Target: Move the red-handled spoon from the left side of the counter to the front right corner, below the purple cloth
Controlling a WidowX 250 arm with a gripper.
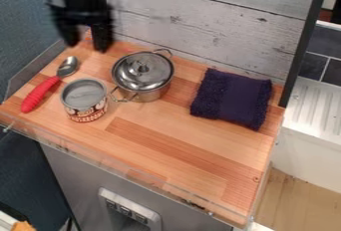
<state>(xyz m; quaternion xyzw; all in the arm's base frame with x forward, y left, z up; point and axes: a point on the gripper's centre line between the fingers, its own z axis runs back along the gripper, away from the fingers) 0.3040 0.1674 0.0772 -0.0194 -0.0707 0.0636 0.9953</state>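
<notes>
Taking the view as a clock face centred on the wooden table [180,136], a spoon [41,93] lies at ten o'clock, its red ribbed handle pointing to seven and its metal bowl to one. Just beside the handle, a little nearer the centre, stands an upright can [86,109] with a grey inside and a label in red, black and white. At eleven o'clock, over the back left corner, hangs the black gripper [86,46], blurred, with its jaws open and pointing down, one on either side of a gap. The spoon's bowl is near it, towards seven o'clock from the jaws. At twelve o'clock sits a shiny metal pot [142,76] with its lid on, one loop handle at its one o'clock and the other at its seven, the latter close to the can. At two o'clock lies a folded dark purple cloth [231,98], well apart from the pot, with grey wooden planks [220,18] rising behind
</notes>
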